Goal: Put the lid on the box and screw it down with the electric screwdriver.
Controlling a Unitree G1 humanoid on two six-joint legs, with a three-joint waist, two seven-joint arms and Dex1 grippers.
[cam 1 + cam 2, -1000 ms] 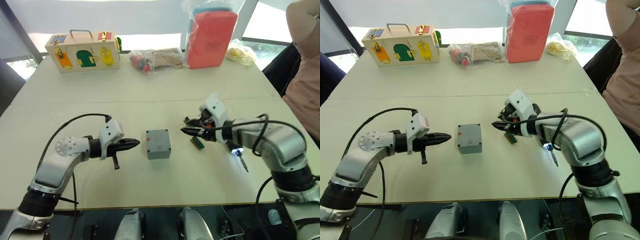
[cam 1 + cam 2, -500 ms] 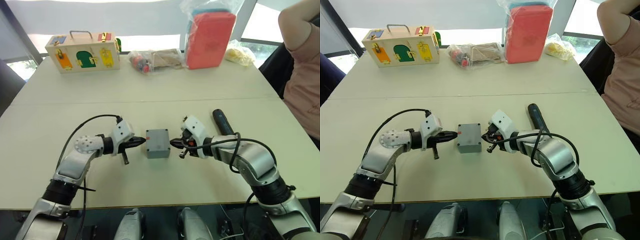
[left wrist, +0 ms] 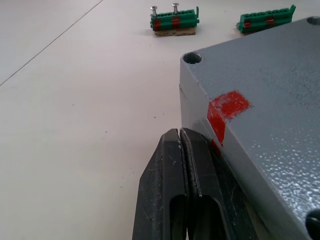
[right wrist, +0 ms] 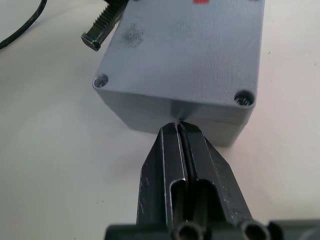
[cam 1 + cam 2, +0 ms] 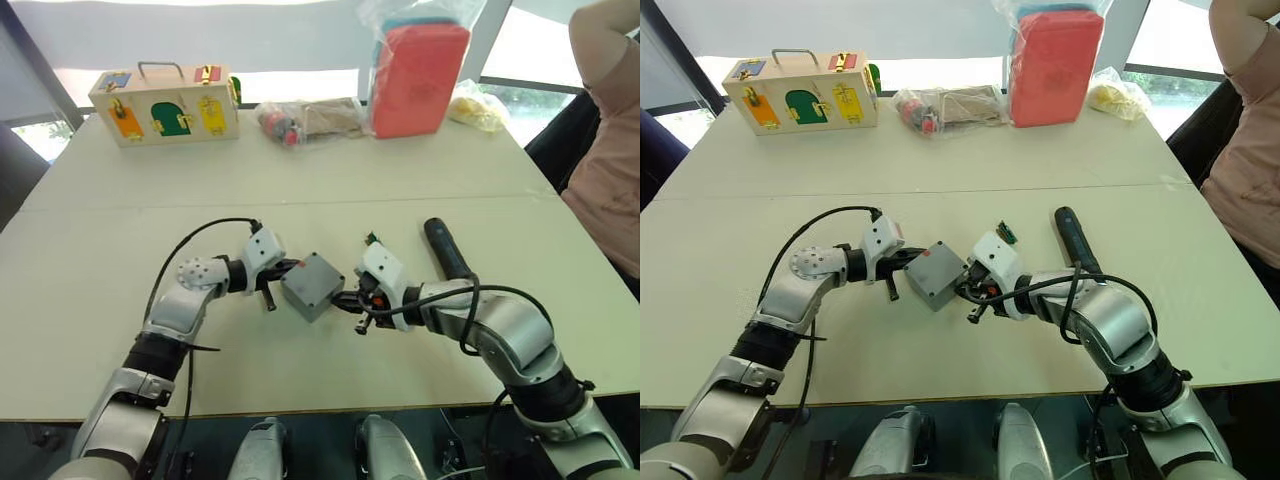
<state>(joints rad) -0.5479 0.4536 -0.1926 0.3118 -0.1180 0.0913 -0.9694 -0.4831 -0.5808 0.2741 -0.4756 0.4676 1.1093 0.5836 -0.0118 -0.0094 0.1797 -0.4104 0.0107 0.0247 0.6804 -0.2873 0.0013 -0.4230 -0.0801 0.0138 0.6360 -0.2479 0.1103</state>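
**Closed box pinched between two shut grippers at table centre**

Sits near the middle of the pale table [image 5: 120, 190], turned so its corners point left and right: the grey box [image 5: 312, 285], with the lid [image 3: 260, 100] already seated on top and a thin seam visible where the two meet. Carries a red mark on the lid's upper face near one edge, and sunken screw holes at the corners.

Pressed against the box's left side: the left gripper [image 5: 287, 268], fingers closed flat together with nothing between them, tips touching the box wall just below the seam in the left wrist view. Pressed against the opposite, right side: the right gripper [image 5: 345, 299], likewise with fingers fully together and empty, tips meeting the box wall at mid-height below the lid in the right wrist view.

Lies on the table to the right of the box, beyond the right gripper and apart from both: the electric screwdriver [image 5: 446, 249], black, pointing roughly near-to-far. Not held by anything.

Just beside the right gripper's wrist, on its far side: a small green connector strip [image 5: 369, 240]; two such strips on the tabletop past the box in the left wrist view.

Along the far edge of the table, from left to right: a wooden box with coloured doors [image 5: 165, 103], a clear bag of small parts [image 5: 310, 118], a red case [image 5: 419, 78] standing upright in plastic, and a yellowish bag [image 5: 482, 105]. At the right edge of the scene: a person's arm and torso in a pink top [image 5: 605, 160].
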